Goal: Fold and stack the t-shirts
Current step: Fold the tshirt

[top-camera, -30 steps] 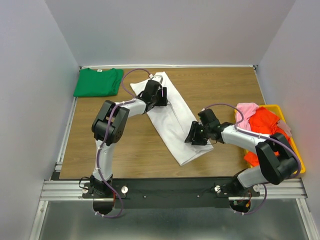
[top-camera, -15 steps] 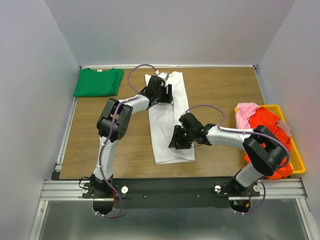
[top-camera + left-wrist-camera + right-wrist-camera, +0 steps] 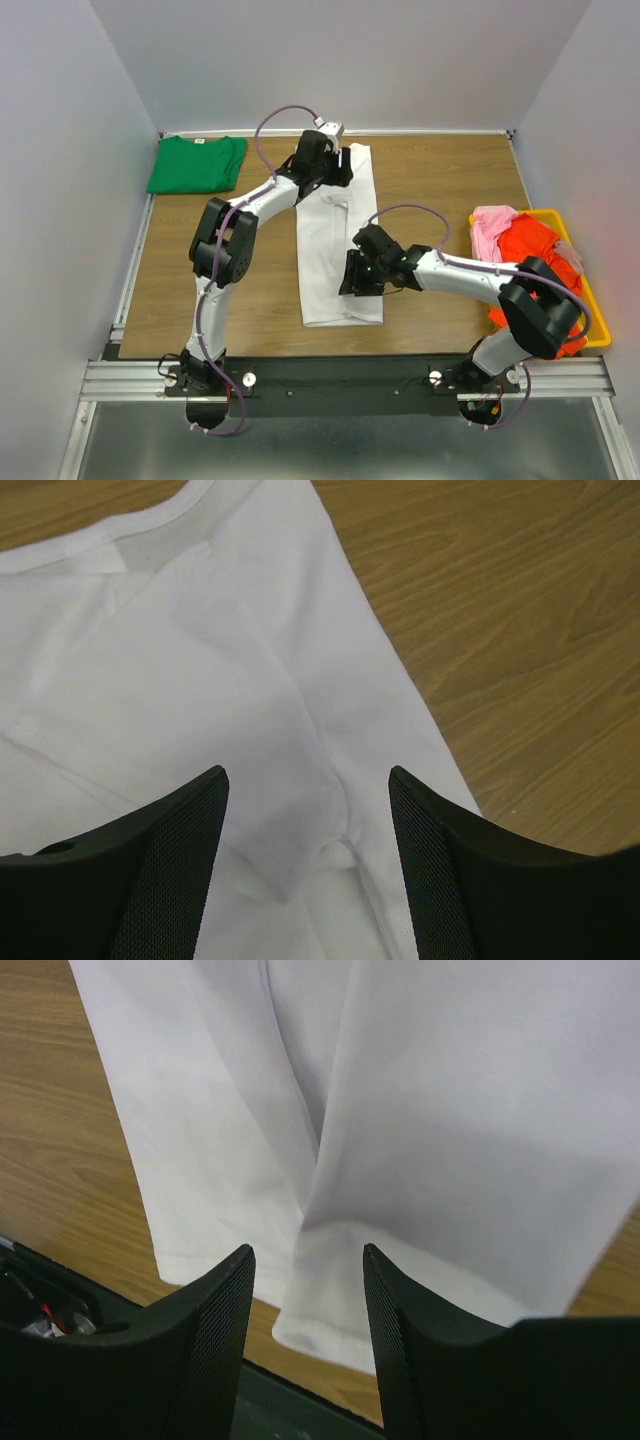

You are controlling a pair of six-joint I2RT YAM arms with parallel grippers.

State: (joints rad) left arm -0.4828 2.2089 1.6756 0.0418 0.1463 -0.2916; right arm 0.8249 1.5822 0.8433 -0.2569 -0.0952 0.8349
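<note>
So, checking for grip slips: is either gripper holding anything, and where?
Nothing is clamped. Left gripper and right gripper stand open over the folded white cotton t-shirt, near its collar and hem.

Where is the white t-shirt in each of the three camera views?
Top external: the white t-shirt lies mid-table as a long folded strip, running from the near side toward the far side.
Left wrist: it fills the left and centre, with the collar along the top.
Right wrist: it fills the top and centre, with the hem near the bottom.
Shared landmark: the wooden table showing beside the shirt's long edge.
</note>
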